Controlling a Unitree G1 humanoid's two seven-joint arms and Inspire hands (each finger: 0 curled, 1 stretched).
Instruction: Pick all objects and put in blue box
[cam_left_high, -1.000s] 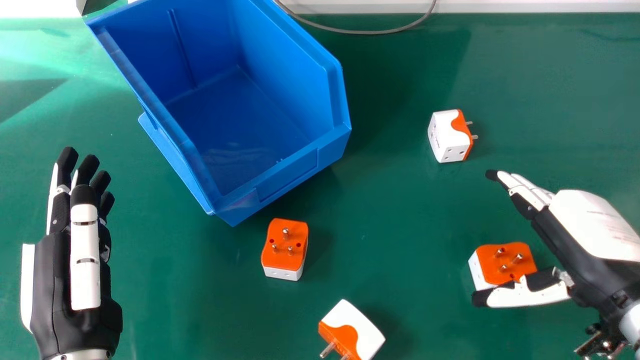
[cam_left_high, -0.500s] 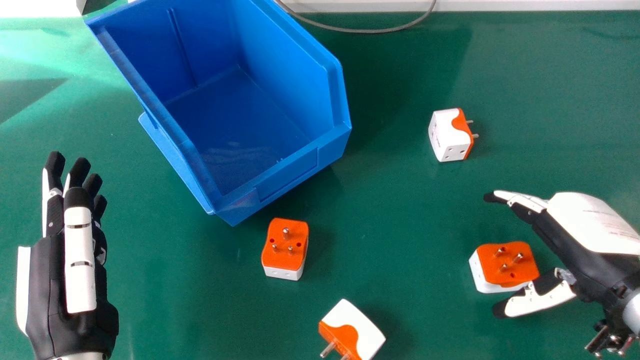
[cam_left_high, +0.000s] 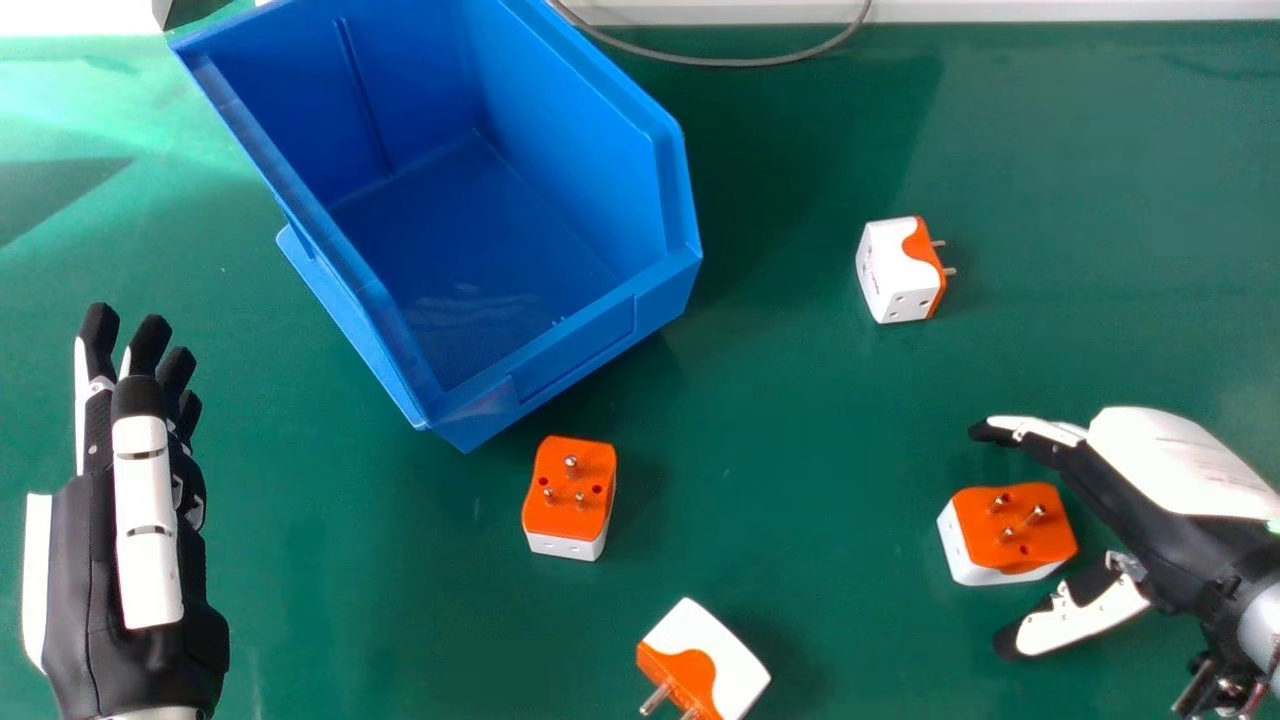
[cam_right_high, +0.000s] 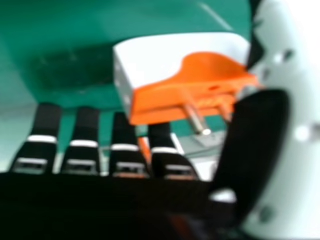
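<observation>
Drawn back toward the robot since the earlier frames, the right hand (cam_left_high: 1150, 515) is now held lower in the head view, well to the right of the box (cam_left_high: 560, 370), and its thumb no longer overlaps the right plug (cam_left_high: 1015, 525) there; the left hand (cam_left_high: 100, 560) has been shifted slightly farther left of the box, while the box and all four plugs have been left in place. The right hand is kept open, its fingers slightly bent and its thumb held apart from them; the right plug is framed between them, though whether it is touched cannot be told. The left hand is also held open, with its fingers extended, to the left of the box and nearer the robot. All four plugs are found outside the box on the green table (cam_left_high: 800, 400); the middle plug (cam_left_high: 570, 490) is set near the box's near corner, pins up; the far plug (cam_left_high: 900, 270) is laid to the right of the box, pins pointing right; the near plug (cam_left_high: 710, 650) is placed nearer the robot than the box, pins toward the robot; the right plug is seated to the right of the box and nearer the robot, pins up.
</observation>
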